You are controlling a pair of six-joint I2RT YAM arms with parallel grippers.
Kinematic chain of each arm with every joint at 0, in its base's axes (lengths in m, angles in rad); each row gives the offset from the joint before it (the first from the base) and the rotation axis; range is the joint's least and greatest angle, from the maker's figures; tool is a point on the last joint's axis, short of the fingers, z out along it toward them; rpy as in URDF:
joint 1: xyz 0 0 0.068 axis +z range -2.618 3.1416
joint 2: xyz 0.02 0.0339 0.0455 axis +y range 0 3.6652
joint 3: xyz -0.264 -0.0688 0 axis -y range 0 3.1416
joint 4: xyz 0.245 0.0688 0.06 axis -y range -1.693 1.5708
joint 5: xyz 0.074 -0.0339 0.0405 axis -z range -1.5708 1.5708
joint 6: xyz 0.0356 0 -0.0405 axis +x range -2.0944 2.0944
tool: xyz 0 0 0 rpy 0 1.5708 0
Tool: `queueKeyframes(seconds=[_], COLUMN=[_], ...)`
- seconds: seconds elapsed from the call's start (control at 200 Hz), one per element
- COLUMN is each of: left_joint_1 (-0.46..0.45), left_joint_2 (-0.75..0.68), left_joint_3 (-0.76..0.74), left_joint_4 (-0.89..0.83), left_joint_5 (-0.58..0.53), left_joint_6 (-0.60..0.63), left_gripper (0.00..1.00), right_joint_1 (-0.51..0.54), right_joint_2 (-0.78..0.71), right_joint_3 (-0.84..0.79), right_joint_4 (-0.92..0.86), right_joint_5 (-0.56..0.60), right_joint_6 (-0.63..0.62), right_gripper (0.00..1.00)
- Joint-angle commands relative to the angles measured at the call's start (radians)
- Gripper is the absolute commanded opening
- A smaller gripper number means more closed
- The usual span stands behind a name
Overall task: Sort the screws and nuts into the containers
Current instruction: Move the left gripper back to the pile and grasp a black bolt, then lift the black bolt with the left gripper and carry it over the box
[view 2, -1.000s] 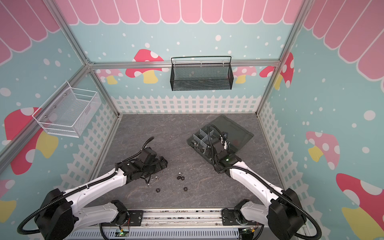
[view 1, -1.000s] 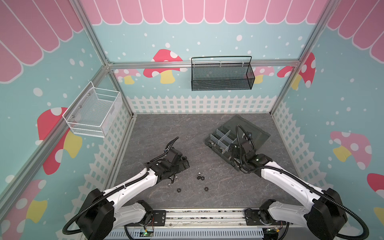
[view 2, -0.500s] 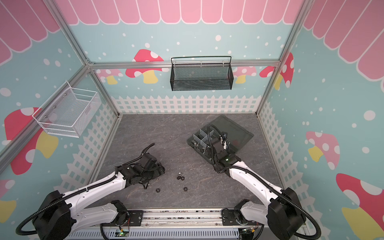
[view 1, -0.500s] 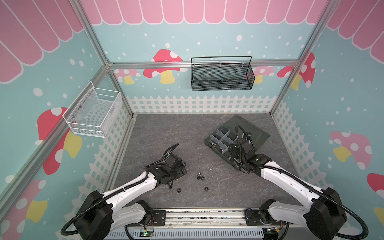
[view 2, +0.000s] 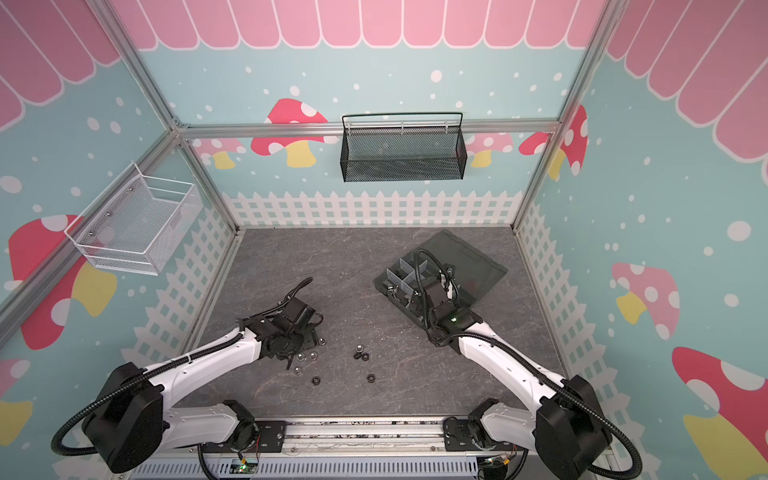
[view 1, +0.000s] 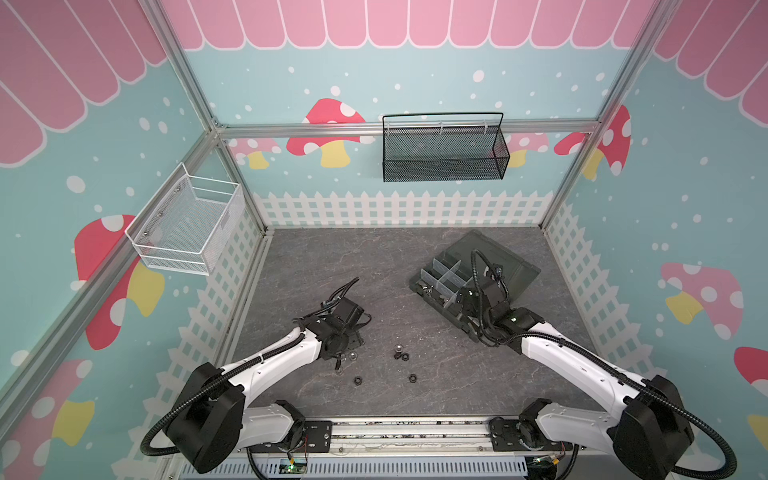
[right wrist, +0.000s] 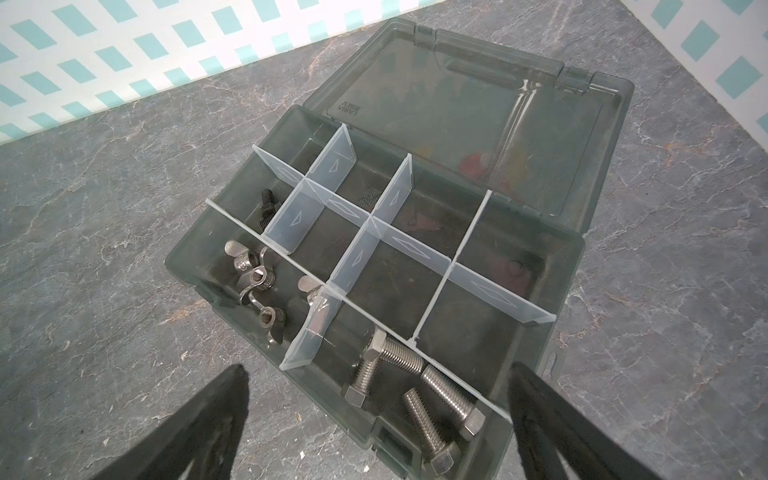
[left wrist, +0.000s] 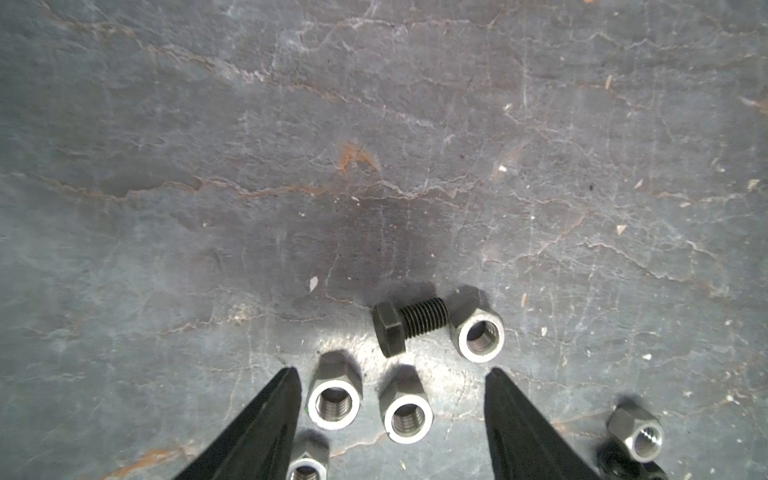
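In the left wrist view my left gripper (left wrist: 391, 372) is open low over the floor, with two silver nuts (left wrist: 334, 401) (left wrist: 408, 415) between its fingers; neither is gripped. Just beyond lie a short black screw (left wrist: 409, 324) and another silver nut (left wrist: 480, 334). In both top views the left gripper (view 1: 341, 360) (view 2: 291, 359) hangs over the loose nuts (view 1: 405, 356) (view 2: 365, 356). My right gripper (right wrist: 378, 372) (view 1: 462, 300) is open and empty over the near edge of the organizer box (right wrist: 183, 266) (view 1: 417, 286). Its containers hold several silver screws (right wrist: 453, 395), wing nuts (right wrist: 253, 278) and black screws (right wrist: 266, 208).
The box lid (right wrist: 478, 124) lies open flat behind the compartments. A black mesh basket (view 1: 444, 153) hangs on the back wall and a white wire basket (view 1: 187, 226) on the left wall. More nuts (view 1: 358, 380) (view 1: 412, 377) lie toward the front edge. White fence panels edge the floor.
My left gripper has shifted toward the front left, down over the silver nuts, and its jaws have narrowed. The right arm has barely moved.
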Motion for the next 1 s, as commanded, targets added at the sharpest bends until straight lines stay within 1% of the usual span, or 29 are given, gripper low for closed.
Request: queueKeyframes(seconds=[0.0,0.125,0.39,0.67,0.996], left_joint_1=[0.009,0.018,0.022,0.022,0.023], left_joint_2=[0.029,0.070,0.138,0.183,0.226], left_joint_3=[0.038,0.053,0.066,0.065,0.060], left_joint_4=[-0.025,-0.018,0.015,0.037,0.047], left_joint_5=[-0.054,-0.067,-0.049,-0.034,-0.012], left_joint_6=[0.028,0.043,0.060,0.068,0.080], left_gripper=[0.68,0.68,0.68,0.71,0.71], right_joint_1=[-0.006,-0.005,-0.005,-0.006,-0.006], right_joint_2=[0.003,0.002,0.003,0.001,-0.004], right_joint_3=[-0.018,-0.022,-0.030,-0.036,-0.042], right_joint_4=[0.006,0.006,0.005,0.006,0.005], right_joint_5=[0.010,0.010,0.007,0.002,-0.001], right_joint_6=[0.019,0.020,0.025,0.032,0.038], right_gripper=[0.98,0.98,0.98,0.98,0.98])
